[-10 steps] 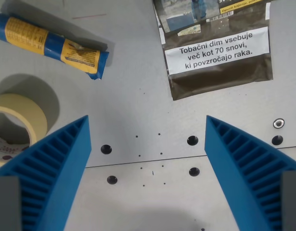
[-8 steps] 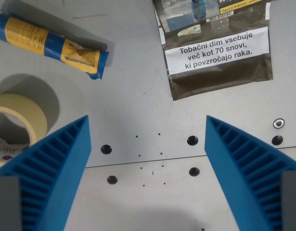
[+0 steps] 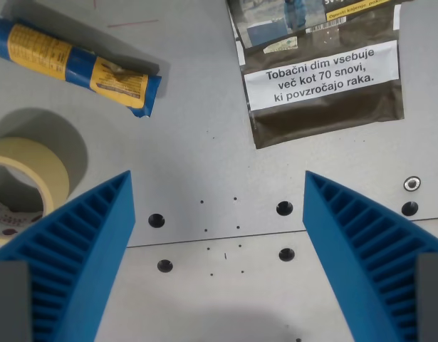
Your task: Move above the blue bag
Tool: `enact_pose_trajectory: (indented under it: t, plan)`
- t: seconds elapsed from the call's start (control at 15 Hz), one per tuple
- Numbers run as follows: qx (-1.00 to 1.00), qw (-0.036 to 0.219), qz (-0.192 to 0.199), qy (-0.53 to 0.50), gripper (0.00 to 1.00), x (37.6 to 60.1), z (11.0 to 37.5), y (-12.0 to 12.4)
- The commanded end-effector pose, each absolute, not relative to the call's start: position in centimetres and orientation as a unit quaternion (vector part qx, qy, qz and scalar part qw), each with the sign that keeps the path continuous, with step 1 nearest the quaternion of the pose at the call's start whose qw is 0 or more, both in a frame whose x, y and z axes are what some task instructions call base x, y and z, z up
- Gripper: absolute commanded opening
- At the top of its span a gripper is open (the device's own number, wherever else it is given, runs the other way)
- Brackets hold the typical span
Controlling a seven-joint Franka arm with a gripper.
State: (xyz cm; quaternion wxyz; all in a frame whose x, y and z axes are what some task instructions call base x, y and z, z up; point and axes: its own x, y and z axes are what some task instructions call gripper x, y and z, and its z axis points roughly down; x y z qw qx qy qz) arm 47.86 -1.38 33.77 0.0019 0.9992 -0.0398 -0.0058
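Hovering off-target, my gripper (image 3: 217,235) spread and empty.
Blue bag roll (image 3: 75,65) lies up-left in the wrist view, long axis slanting down-right.

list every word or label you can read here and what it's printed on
"Tobačni dim vsebuje več kot 70 snovi, ki povzročajo raka." on the white warning label of the dark pouch.
Small print on the pouch's yellow strip: too small to read.
Print on the yellow label of the blue bag: blurred, unreadable.
Tape roll: red marks inside, not legible.
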Motion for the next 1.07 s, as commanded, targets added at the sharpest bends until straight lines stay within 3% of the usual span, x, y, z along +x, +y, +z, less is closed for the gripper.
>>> enact_pose_trajectory:
  t: [0.07, 1.07]
  plan:
    - [1.0, -0.001, 0.0, 0.003, 1.0, 47.9, 33.5, -1.1]
    - [0.972, -0.011, 0.033, 0.232, 1.0, 48.3, 28.7, 2.4]
